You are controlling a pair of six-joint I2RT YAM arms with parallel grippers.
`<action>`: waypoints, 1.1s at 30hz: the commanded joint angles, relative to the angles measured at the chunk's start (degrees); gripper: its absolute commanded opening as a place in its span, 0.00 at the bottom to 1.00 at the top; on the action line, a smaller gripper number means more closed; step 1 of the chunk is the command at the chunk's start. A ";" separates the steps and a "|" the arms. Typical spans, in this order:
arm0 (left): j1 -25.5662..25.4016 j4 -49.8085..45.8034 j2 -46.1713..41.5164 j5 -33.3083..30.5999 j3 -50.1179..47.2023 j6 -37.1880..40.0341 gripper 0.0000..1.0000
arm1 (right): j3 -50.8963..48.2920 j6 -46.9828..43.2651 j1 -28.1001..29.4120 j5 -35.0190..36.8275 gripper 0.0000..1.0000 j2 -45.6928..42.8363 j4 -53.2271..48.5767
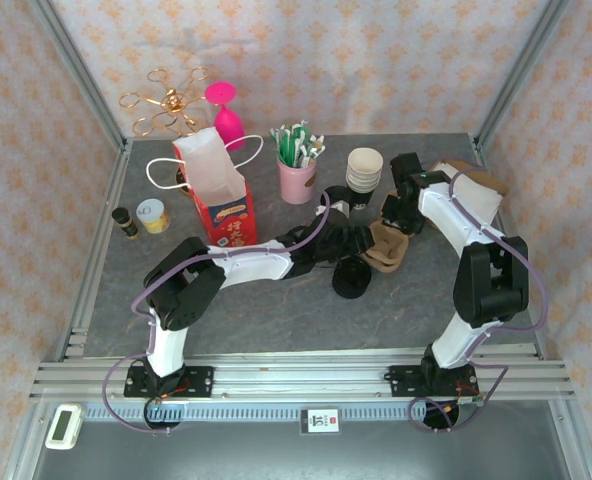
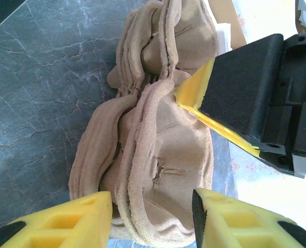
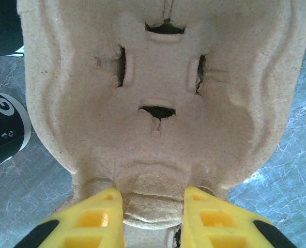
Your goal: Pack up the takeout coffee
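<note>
A stack of brown pulp cup carriers (image 1: 385, 247) lies mid-table, between my two grippers. My left gripper (image 2: 152, 206) comes in from the left and is part open at the near end pocket of the carrier stack (image 2: 158, 155), one yellow finger on each side. My right gripper (image 3: 153, 206) is shut on the narrow middle of the top carrier (image 3: 158, 93). One of its yellow fingers (image 2: 194, 89) also presses the carrier in the left wrist view. The takeout coffee (image 1: 352, 279), dark with a black lid, stands just in front of the carriers. Its dark side (image 3: 0, 129) shows at the left edge.
A white and red paper bag (image 1: 216, 188) stands open at the back left, with two small jars (image 1: 153, 215) beside it. A pink cup of green sachets (image 1: 297, 177) and a stack of lidless cups (image 1: 364, 168) stand behind the carriers. A pink goblet (image 1: 224, 108) is at the far edge.
</note>
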 commanded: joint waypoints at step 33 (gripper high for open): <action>0.60 0.13 1.82 1.54 3.77 1.12 0.48 | 0.62 -0.98 -2.95 -0.99 0.23 -2.57 -0.21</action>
